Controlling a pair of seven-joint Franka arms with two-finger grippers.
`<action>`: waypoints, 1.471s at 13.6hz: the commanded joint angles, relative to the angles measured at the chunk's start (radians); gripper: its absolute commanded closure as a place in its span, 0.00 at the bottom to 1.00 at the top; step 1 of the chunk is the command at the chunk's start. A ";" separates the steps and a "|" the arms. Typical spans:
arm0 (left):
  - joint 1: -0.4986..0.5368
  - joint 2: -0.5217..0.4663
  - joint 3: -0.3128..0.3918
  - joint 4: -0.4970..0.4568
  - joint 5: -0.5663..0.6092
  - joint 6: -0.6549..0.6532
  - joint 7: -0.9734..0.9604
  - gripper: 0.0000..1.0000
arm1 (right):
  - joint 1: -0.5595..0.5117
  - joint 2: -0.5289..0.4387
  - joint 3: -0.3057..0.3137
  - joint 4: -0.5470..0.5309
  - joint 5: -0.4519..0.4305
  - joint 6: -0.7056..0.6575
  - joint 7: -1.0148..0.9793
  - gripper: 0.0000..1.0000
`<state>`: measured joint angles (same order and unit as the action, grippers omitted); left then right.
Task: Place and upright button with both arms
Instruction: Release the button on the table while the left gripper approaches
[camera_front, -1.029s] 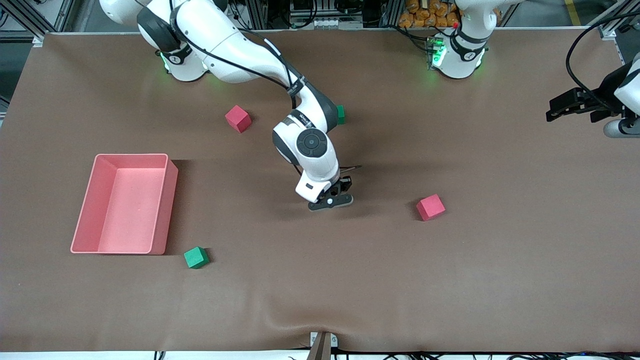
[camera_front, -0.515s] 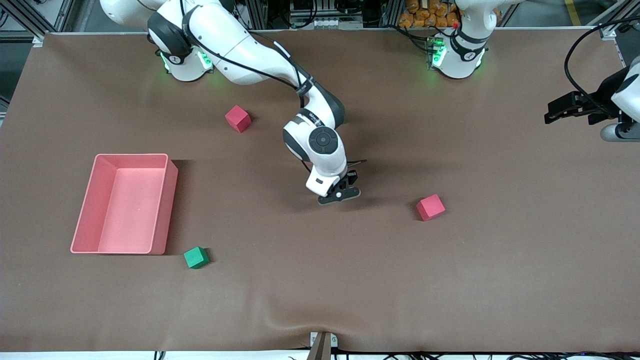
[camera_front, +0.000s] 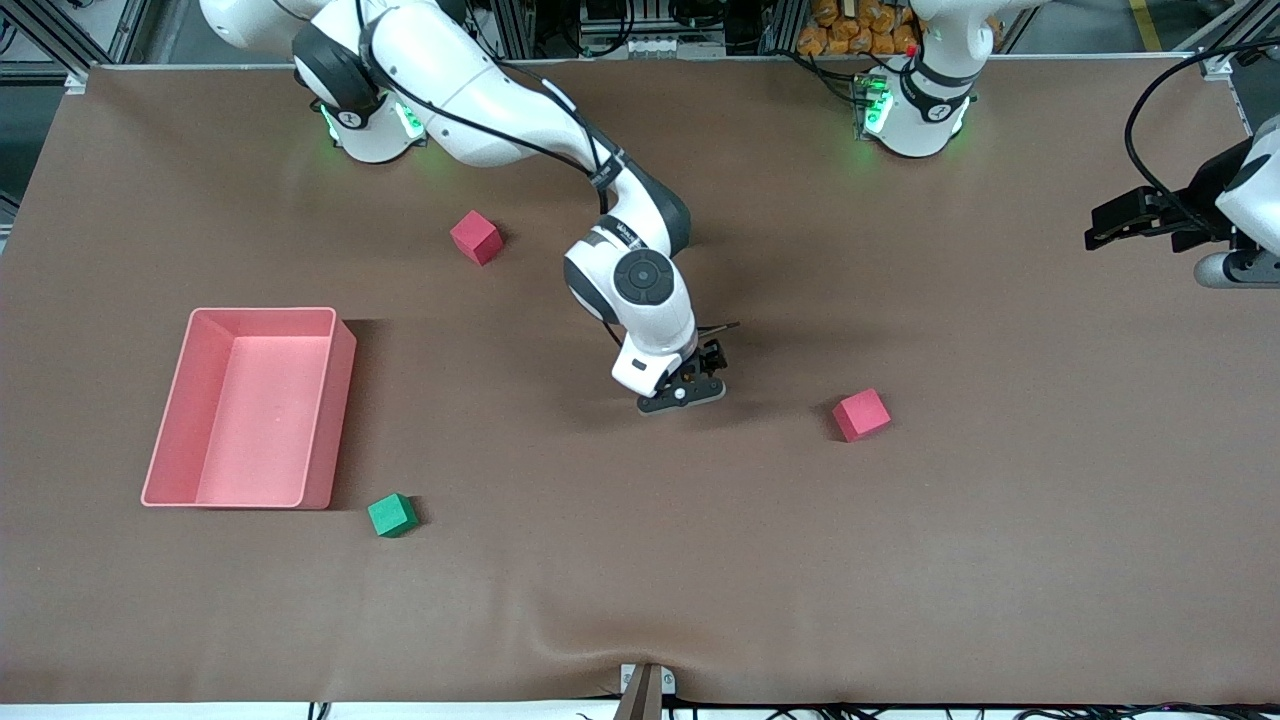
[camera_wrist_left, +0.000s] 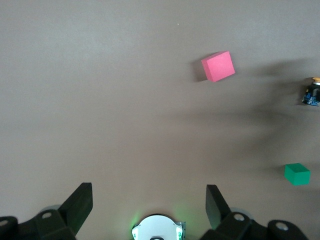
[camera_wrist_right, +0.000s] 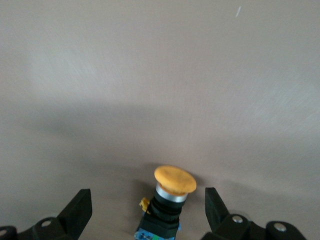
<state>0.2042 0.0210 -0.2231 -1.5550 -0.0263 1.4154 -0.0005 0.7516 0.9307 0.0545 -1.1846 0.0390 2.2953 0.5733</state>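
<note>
between the right tool's (camera_wrist_right: 145, 212) spread fingers, the button (camera_wrist_right: 170, 197) lies on its side.

The front view looked down from high across the table (camera_front: 900, 560), facing both arm bases along its top edge and taking in the whole surface. The left wrist view looked down from well above the cloth, sharing a red cube (camera_wrist_left: 218, 66) (camera_front: 861, 414) with the front view. The right wrist view sat close over the button (camera_wrist_right: 172, 192).
</note>
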 joint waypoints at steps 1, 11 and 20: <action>0.003 0.010 -0.004 0.003 -0.017 0.000 0.002 0.00 | -0.052 -0.096 0.004 -0.020 0.015 -0.095 -0.003 0.00; -0.234 0.155 -0.028 0.015 -0.004 0.011 -0.293 0.00 | -0.362 -0.512 -0.001 -0.282 0.005 -0.327 -0.321 0.00; -0.491 0.463 -0.047 0.202 -0.050 0.022 -0.463 0.00 | -0.587 -0.781 -0.048 -0.313 -0.011 -0.646 -0.495 0.00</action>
<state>-0.2298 0.3940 -0.2682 -1.4425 -0.0686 1.4530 -0.4162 0.1816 0.2435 0.0291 -1.4420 0.0349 1.6646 0.0969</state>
